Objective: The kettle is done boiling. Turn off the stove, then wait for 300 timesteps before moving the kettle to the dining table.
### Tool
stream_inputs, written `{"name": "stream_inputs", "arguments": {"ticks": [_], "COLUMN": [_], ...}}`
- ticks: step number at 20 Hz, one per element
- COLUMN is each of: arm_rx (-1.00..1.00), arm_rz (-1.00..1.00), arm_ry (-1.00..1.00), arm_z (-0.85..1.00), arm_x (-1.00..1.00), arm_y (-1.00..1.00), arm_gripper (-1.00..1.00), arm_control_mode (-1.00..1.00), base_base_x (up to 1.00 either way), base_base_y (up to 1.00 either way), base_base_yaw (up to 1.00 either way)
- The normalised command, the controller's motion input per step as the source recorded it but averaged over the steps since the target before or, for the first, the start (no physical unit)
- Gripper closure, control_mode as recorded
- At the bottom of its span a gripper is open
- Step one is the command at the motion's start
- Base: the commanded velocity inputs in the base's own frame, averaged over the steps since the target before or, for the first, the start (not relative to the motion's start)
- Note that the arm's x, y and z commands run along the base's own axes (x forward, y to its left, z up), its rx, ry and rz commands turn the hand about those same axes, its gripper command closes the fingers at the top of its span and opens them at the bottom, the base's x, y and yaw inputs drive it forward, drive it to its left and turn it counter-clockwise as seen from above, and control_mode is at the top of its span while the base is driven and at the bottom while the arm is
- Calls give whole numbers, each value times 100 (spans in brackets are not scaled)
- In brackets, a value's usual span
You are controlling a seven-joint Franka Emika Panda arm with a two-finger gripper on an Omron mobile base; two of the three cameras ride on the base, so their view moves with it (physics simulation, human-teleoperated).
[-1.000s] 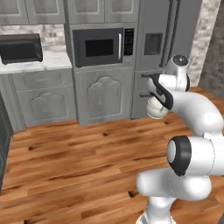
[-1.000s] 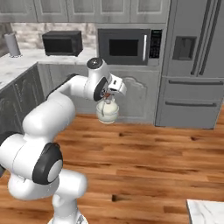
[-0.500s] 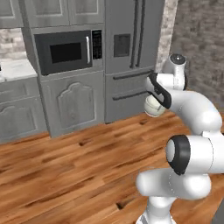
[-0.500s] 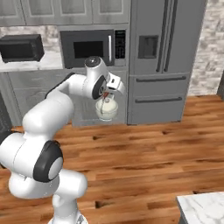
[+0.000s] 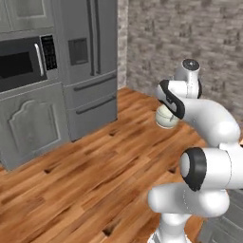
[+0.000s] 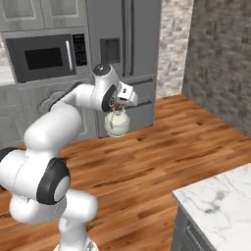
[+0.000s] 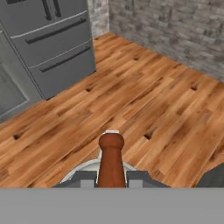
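Wood floor (image 5: 95,175), steel fridge (image 5: 88,61), grey brick wall (image 5: 190,33).

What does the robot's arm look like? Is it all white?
Mostly white. The arm is made of fat, rounded, glossy white tubes, with dark grey-black rings and bands at the joints. A round grey cap sits on top near the wrist. The gripper is small, with a white hand and two little dark grey fingers. No cables or writing can be seen on it.

kettle (image 6: 117,124) hanging fr end effector (image 6: 119,106) | above wood floor (image 6: 162,152) | fridge (image 6: 128,49) behind
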Motion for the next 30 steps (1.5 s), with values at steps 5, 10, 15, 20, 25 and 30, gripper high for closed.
{"name": "stream_inputs", "arguments": {"ticks": [5, 10, 15, 20, 25, 30], "arm_rx": [0, 0, 0, 0, 0, 0], "arm_rz": [0, 0, 0, 0, 0, 0], "arm_ry": [0, 0, 0, 0, 0, 0], "arm_z": [0, 0, 0, 0, 0, 0], "arm_x": [0, 0, 0, 0, 0, 0], "arm_y": [0, 0, 0, 0, 0, 0], "arm_gripper": [100, 100, 100, 100, 100, 100], "arm_control_mode": [100, 100, 100, 100, 100, 100], "base_base_x": [25, 35, 35, 27, 20, 18], "base_base_y": [53, 66, 64, 59, 49, 52], "base_base_yaw": [-44, -42, -42, -45, -49, -52]}}
